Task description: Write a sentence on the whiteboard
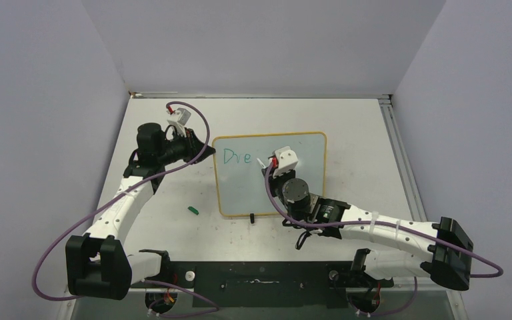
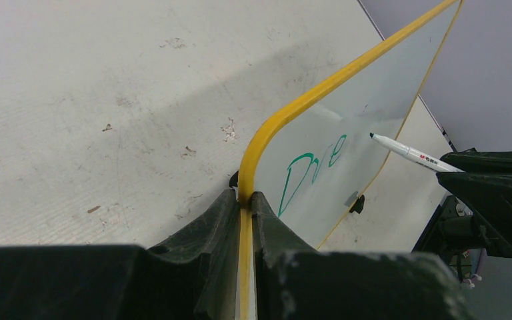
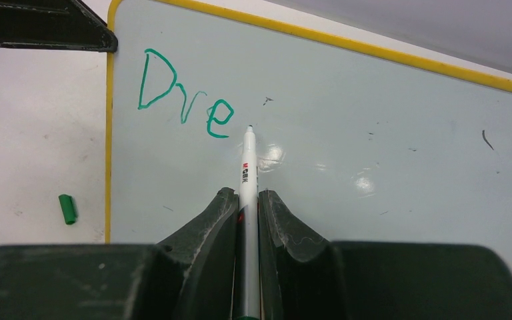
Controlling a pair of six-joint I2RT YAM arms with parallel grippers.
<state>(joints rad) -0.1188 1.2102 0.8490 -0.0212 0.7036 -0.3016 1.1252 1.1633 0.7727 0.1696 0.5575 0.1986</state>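
Observation:
The whiteboard (image 1: pixel 293 190) stands in the middle of the table, white with a thin yellow frame (image 2: pixel 287 113). Green letters "Dre" (image 3: pixel 183 103) start the sentence near its top left corner, also legible as "Dre" (image 1: pixel 237 157) from above. My left gripper (image 2: pixel 245 197) is shut on the board's left edge near that corner. My right gripper (image 3: pixel 247 193) is shut on a white marker (image 3: pixel 246 173), whose dark tip sits just right of the "e", close to the board surface. From the left wrist the marker (image 2: pixel 407 152) points at the letters.
A green marker cap (image 1: pixel 193 210) lies on the table left of the board, the same cap (image 3: pixel 67 209) showing beside the frame. A black clip foot (image 1: pixel 251 216) sits at the board's bottom edge. Grey walls enclose the table on three sides.

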